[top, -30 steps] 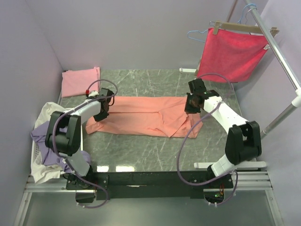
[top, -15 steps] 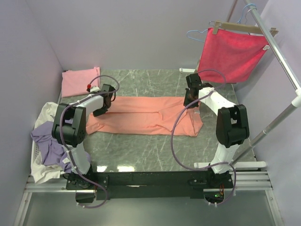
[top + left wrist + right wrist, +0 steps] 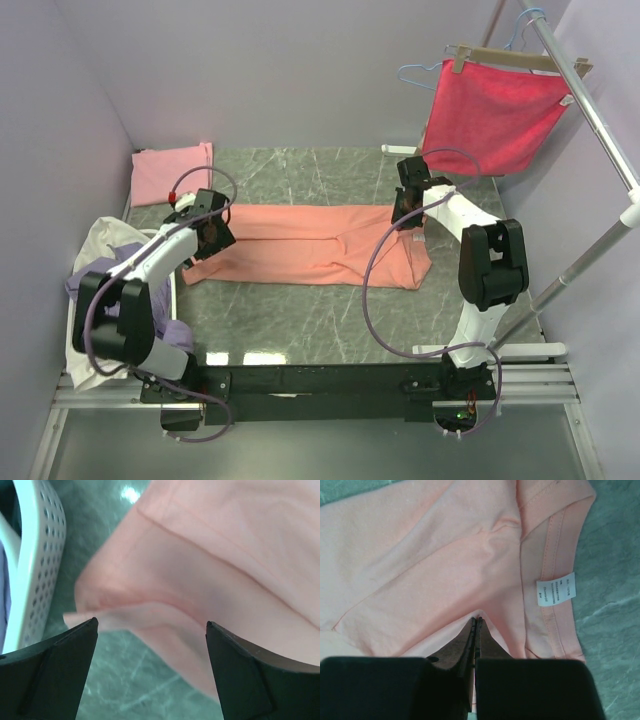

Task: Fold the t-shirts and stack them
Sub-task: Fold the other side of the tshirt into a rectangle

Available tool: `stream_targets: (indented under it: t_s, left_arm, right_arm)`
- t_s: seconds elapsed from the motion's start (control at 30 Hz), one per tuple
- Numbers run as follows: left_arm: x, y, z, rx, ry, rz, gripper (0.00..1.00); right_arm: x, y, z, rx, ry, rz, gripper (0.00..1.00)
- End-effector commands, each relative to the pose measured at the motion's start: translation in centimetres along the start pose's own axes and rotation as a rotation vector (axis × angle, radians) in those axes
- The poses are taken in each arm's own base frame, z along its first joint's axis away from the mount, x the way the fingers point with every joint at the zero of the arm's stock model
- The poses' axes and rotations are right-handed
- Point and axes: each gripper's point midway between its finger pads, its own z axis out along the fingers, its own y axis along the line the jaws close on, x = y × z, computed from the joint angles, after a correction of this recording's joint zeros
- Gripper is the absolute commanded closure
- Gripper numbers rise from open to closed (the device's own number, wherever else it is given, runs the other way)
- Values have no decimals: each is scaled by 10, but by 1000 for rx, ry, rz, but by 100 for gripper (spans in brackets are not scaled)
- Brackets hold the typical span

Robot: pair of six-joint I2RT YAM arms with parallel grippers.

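Since the earlier frame our left arm has swung outward, with the left gripper [image 3: 208, 233] still at the left end of the salmon t-shirt [image 3: 310, 245], a long folded band on the counter [image 3: 300, 320]. Left wrist: jaws spread, empty, over the hem, probably lining up a grasp. Right wrist: right gripper [image 3: 475, 621] clenched near the collar [image 3: 555, 535]; whether it pins cloth, we cannot tell.

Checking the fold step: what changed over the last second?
The salmon-orange shirt had its near-right flap pulled in; it now lies as a straight band. The right gripper moved slightly farther back and is shut. The left gripper opened at the shirt's left end, its elbow swinging out over the basket. The pink shirt and crimson cloth stayed put.
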Motion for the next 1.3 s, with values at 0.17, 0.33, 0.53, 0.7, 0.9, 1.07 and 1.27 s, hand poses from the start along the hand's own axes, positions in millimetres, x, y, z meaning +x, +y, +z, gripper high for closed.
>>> stream_targets:
  t_s: [0.17, 0.33, 0.53, 0.7, 0.9, 1.07, 1.27]
  left_arm:
    - [34, 3, -11, 77, 60, -189, 13]
    - [19, 16, -11, 9, -18, -215, 14]
    - [3, 18, -6, -38, -83, -274, 21]
    - [14, 12, 11, -62, -51, -323, 25]
    - [17, 13, 28, -139, -55, -357, 27]
    - [8, 12, 29, -156, -78, -357, 27]
    - [-9, 26, 12, -187, -152, -369, 24]
  right_arm:
    - [-12, 12, -8, -90, -42, -18, 100]
    - [-12, 14, -11, -104, -45, -23, 100]
    - [-8, 17, -12, -128, -32, -28, 100]
    - [-9, 17, -14, -135, -32, -30, 100]
    - [-5, 19, -15, -146, -22, -37, 100]
    - [-4, 21, -14, -153, -14, -40, 100]
    - [-2, 22, -12, -156, -5, -46, 100]
